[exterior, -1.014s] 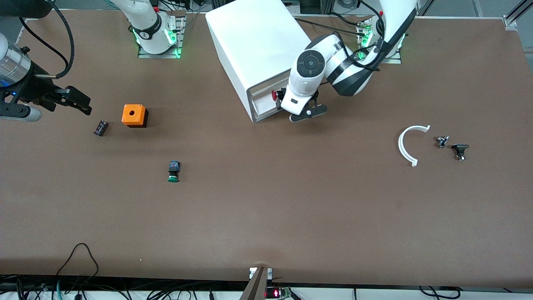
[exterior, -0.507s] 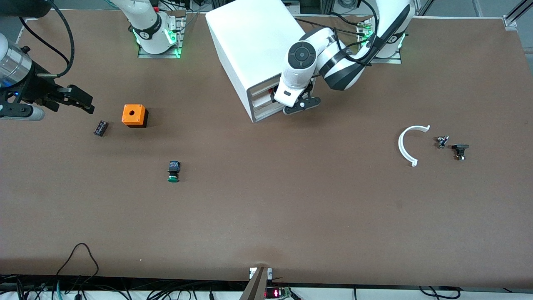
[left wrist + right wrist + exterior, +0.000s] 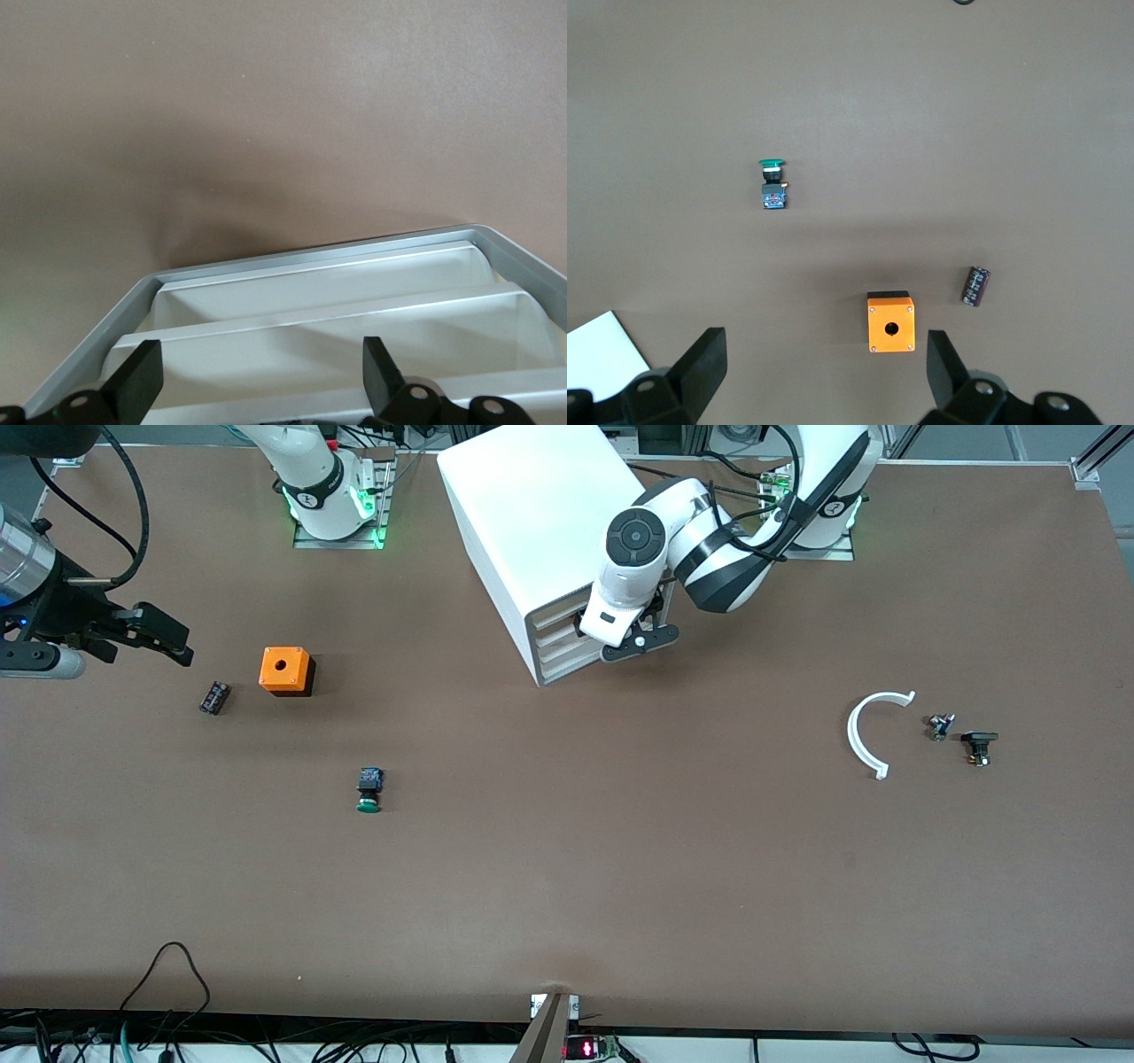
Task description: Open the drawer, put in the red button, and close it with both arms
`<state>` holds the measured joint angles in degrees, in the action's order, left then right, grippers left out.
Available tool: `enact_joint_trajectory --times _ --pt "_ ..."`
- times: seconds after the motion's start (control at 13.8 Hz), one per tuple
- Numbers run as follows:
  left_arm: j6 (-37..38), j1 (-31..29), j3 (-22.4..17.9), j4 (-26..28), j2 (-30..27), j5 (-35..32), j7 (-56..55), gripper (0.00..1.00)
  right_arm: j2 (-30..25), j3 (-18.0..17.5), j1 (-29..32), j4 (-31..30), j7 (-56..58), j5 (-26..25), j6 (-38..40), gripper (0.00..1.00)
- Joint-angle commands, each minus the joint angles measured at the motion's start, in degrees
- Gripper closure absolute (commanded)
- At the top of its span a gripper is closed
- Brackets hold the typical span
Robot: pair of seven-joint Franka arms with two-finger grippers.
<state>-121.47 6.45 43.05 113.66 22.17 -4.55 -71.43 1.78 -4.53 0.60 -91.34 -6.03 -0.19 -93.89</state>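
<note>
The white cabinet (image 3: 540,505) stands between the arms' bases, its three drawer fronts facing the front camera. The middle drawer (image 3: 556,640) sits pushed in, level with the other two; it also shows in the left wrist view (image 3: 337,341). The red button is hidden. My left gripper (image 3: 622,636) is open at the cabinet's front, and in its wrist view (image 3: 257,390) its fingers stand on either side of the middle drawer's front. My right gripper (image 3: 177,642) is open and empty, up in the air at the right arm's end of the table, near the orange box (image 3: 285,670). It holds nothing in its wrist view (image 3: 824,372).
A green-capped button (image 3: 369,790) lies nearer to the front camera than the orange box, and shows in the right wrist view (image 3: 772,184). A dark capacitor (image 3: 213,696) lies beside the box. A white curved piece (image 3: 873,731) and two small parts (image 3: 941,726) (image 3: 979,746) lie toward the left arm's end.
The left gripper has pushed the middle drawer into the cabinet; the red button seen in it a second ago is now out of sight. The right gripper stayed where it was.
</note>
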Motion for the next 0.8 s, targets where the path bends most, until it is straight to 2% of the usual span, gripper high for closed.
enact_joint_trajectory --times 0.0,0.29,0.72 --pt "7.27 -2.23 0.45 -5.53 -1.34 -0.55 2.07 0.01 -0.11 0.23 0.81 0.81 3.13 1.15 0.81 0.00" --pt "19.75 -7.76 0.45 -15.90 -1.51 -1.16 13.92 0.01 -0.02 0.31 0.81 0.82 3.22 1.06 0.81 0.00" --pt "33.64 -16.89 -0.16 -29.44 -1.52 -1.34 33.86 0.01 0.07 0.31 0.81 0.90 3.31 1.06 0.99 0.00"
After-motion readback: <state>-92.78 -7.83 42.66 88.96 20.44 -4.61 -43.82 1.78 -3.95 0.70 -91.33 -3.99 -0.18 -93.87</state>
